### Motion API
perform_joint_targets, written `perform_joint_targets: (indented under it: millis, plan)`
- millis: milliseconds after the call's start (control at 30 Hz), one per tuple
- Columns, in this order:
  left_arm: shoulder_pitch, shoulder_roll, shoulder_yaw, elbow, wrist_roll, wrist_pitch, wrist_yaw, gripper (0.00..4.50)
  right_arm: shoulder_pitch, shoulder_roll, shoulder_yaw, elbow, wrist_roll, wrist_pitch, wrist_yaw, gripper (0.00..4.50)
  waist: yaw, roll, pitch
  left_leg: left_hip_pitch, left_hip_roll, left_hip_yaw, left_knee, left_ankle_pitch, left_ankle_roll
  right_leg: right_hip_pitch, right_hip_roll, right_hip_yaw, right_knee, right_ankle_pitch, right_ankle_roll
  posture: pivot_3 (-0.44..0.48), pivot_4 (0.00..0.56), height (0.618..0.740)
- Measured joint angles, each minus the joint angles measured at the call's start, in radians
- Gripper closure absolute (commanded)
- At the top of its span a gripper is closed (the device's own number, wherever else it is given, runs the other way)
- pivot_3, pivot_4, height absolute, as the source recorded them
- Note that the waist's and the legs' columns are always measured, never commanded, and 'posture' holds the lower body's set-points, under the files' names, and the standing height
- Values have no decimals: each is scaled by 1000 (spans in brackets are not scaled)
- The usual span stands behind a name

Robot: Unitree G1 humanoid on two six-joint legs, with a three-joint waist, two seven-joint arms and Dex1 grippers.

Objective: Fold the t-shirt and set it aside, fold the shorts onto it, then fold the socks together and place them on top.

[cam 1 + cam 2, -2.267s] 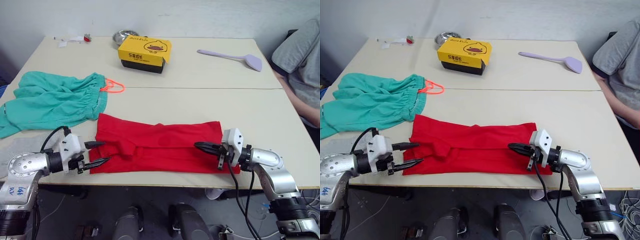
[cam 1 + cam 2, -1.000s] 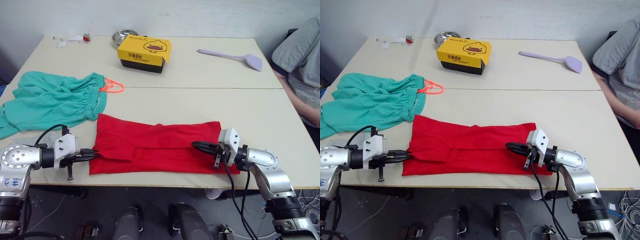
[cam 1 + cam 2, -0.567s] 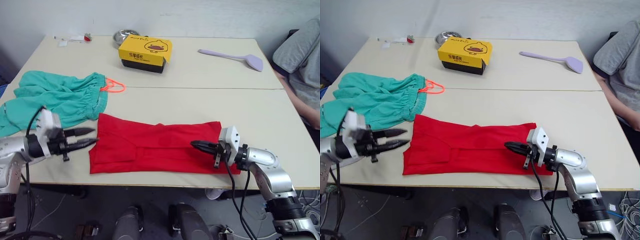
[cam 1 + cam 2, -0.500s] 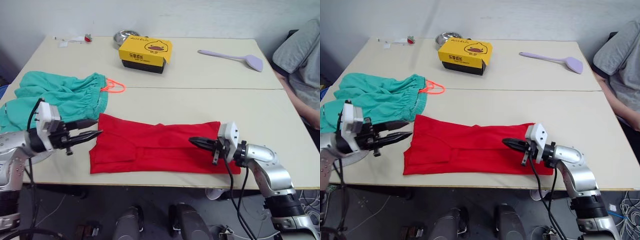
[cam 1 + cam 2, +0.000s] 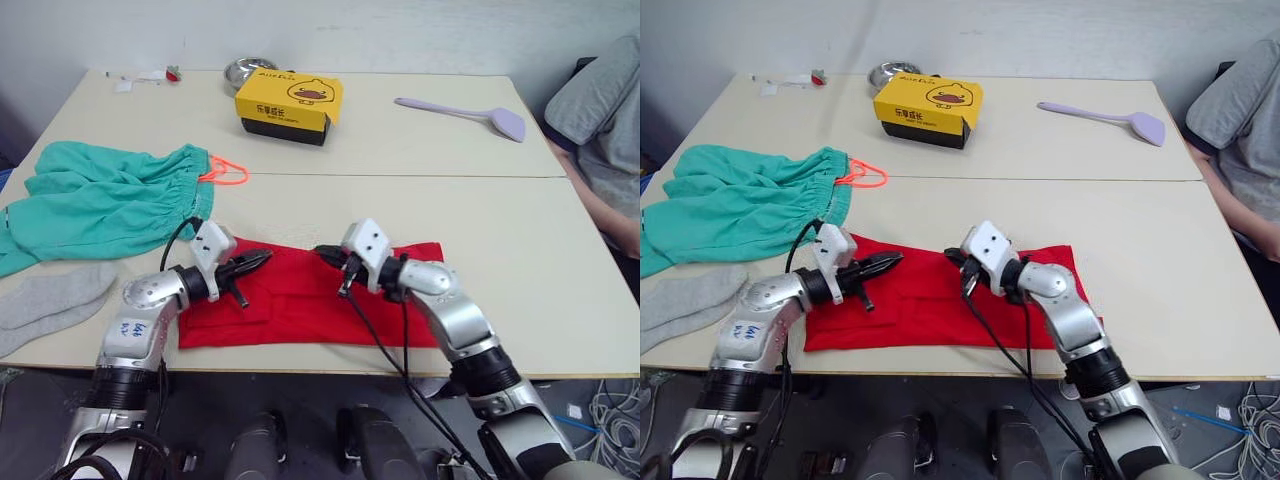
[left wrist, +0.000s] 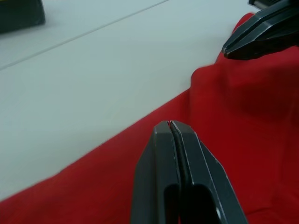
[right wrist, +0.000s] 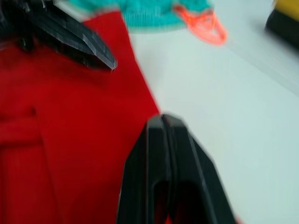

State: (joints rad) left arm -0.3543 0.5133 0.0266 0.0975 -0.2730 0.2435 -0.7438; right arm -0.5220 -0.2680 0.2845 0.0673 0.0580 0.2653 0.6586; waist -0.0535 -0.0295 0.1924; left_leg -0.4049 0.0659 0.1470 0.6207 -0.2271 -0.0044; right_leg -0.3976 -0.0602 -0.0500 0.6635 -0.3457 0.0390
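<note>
Left eye view: the t-shirt (image 5: 300,300) lies as a long red band across the lower centre of the frame, near the table's (image 5: 420,210) front edge. The left gripper (image 5: 255,263) sits over the band's upper left part and the right gripper (image 5: 325,252) over its upper middle, tips facing each other, near but apart. The shorts (image 5: 100,205) spread at the left of the frame, the orange drawstring (image 5: 228,174) looping out to their right. The socks (image 5: 45,305) lie at the lower left, below the shorts. At the top stand a yellow box (image 5: 288,105) and a metal bowl (image 5: 245,71) behind it; a lilac spatula (image 5: 470,113) is at the upper right. A person (image 5: 605,130) in grey sits at the right edge.

Left wrist view: the left gripper's fingers (image 6: 180,154) are pressed together above red cloth, with no fabric seen between them. The other gripper's black tip (image 6: 264,35) shows at the upper right, over the t-shirt's raised fold.

Right wrist view: the right gripper's fingers (image 7: 168,158) are likewise pressed flat together over the t-shirt's edge, gripping nothing visible. The left gripper's dark tip (image 7: 70,39) lies at the upper left; teal cloth and the drawstring lie along the top.
</note>
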Motion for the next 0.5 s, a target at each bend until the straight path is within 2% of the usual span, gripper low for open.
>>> perform_joint_targets:
  millis: [200, 500]
  plan:
    - [19, -28, 24, 39, 61, -3, 153, 4471, 2, -5, 2, 73, -68, 8, -81, 4500, 0, 0, 0, 1, 0, 0, 0, 0, 0, 0, 0, 0, 1, 0, 0, 0, 150, 740]
    - [44, -38, 128, 108, 78, -48, 279, 4471, 154, -192, -208, 9, -18, 14, -75, 4500, 17, -2, -1, 5, 0, -1, 0, -4, 4, 4, -1, 0, 0, 1, 1, 0, 150, 740]
